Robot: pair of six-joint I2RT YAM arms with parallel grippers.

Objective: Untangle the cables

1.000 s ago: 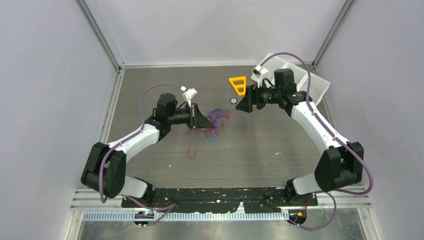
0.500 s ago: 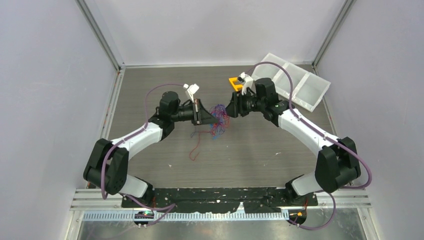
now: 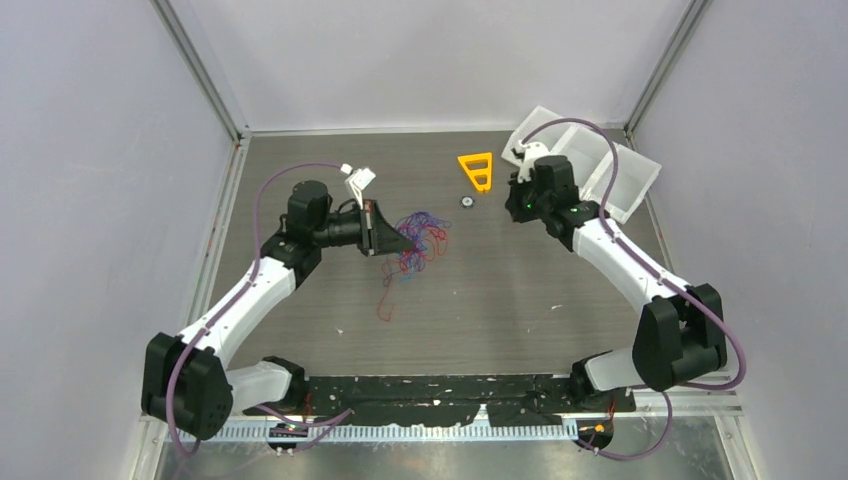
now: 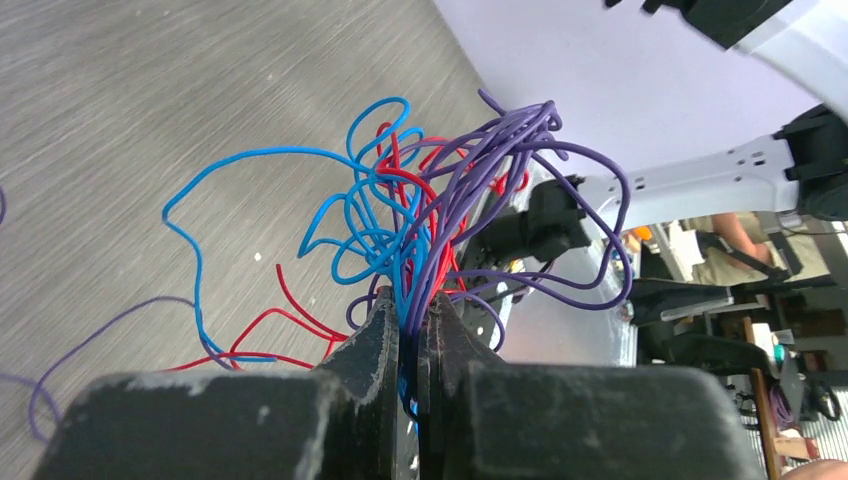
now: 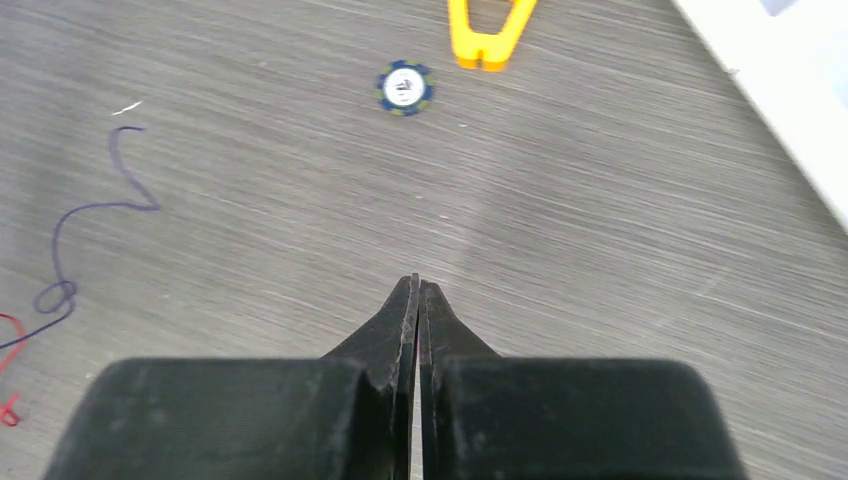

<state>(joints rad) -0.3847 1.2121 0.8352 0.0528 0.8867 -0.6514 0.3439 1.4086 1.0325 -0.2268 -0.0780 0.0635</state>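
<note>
The cables [image 3: 418, 238] are a loose clump of thin red, blue and purple wires left of the table's middle. A red strand [image 3: 386, 296] trails from the clump toward the near edge. My left gripper [image 3: 388, 233] is at the clump's left side. In the left wrist view it [image 4: 412, 306] is shut on a bundle of the cables [image 4: 430, 215], which fan out above its fingertips. My right gripper [image 3: 517, 207] hovers to the right, apart from the clump. In the right wrist view its jaws [image 5: 416, 286] are shut on nothing, above bare table, with a loose purple wire [image 5: 88, 212] at the left.
An orange plastic triangle [image 3: 477, 170] lies at the back centre, with a small round chip [image 3: 466, 200] just in front of it. Both show in the right wrist view, the triangle [image 5: 488, 35] and the chip [image 5: 404, 88]. A clear tray [image 3: 600, 170] sits at the back right corner.
My right gripper has drawn back to the right, away from the clump, and shut empty. My left arm has moved up with the cables still gripped.
</note>
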